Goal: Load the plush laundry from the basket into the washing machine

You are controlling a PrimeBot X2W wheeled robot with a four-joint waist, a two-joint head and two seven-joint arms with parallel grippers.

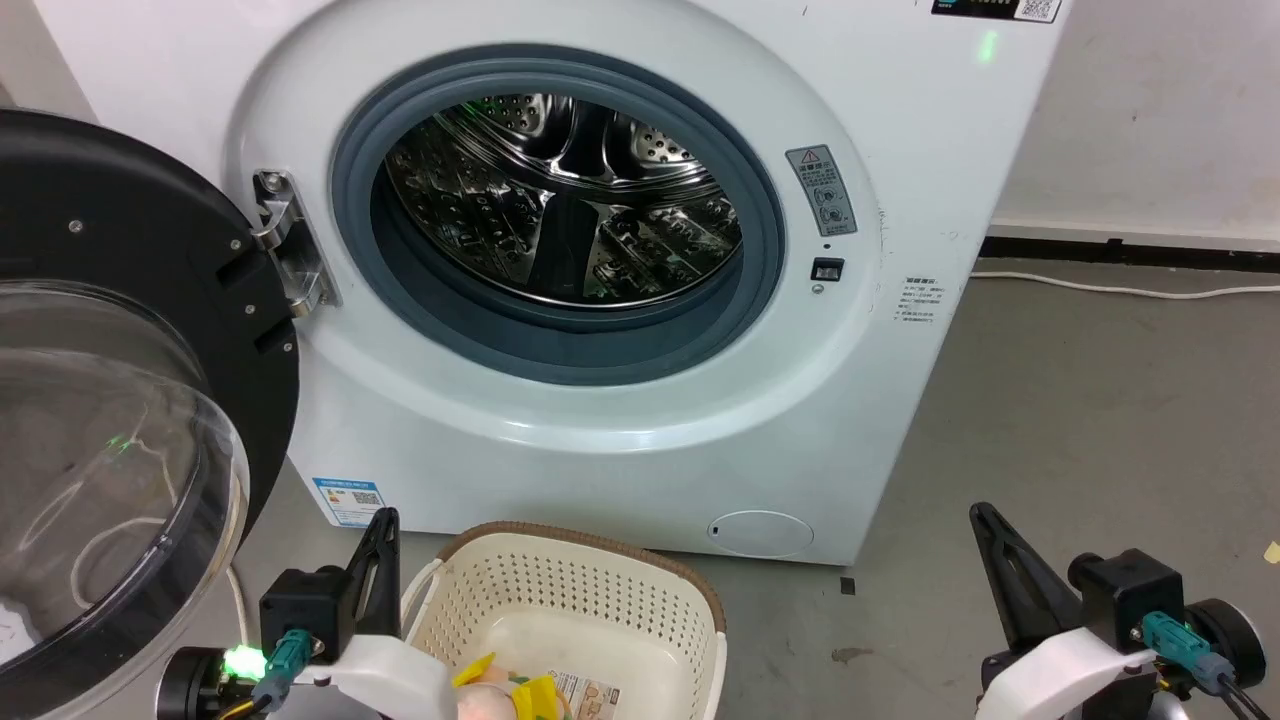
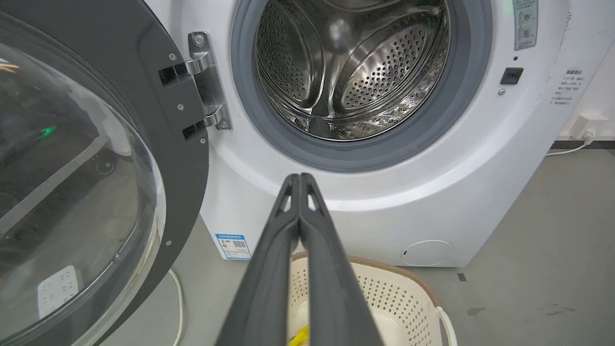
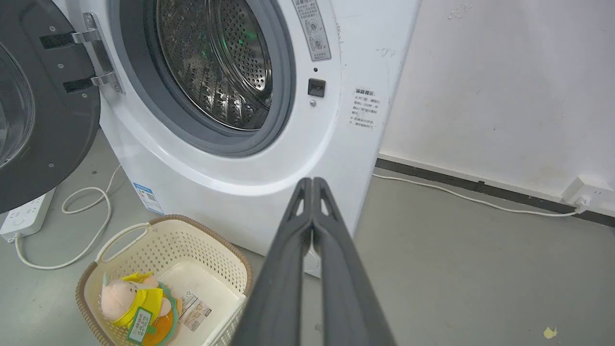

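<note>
The washing machine [image 1: 620, 420] stands in front of me with its door [image 1: 110, 420] swung open to the left and the steel drum [image 1: 565, 200] bare. The basket [image 1: 570, 600] sits on the floor below the opening. In it lies the plush laundry [image 3: 137, 307], peach-pink head and yellow garment showing; the head view catches only its top [image 1: 505, 695]. My left gripper [image 1: 385, 525] is shut at the basket's left rim, with nothing between its fingers. My right gripper [image 1: 980, 520] is shut too, well right of the basket above bare floor.
A white power strip [image 3: 24, 216] and looped cable [image 3: 91, 226] lie on the floor left of the basket under the open door. Another cable [image 3: 461, 197] runs along the wall to a socket [image 3: 584, 192]. Grey floor [image 1: 1100, 420] spreads to the right.
</note>
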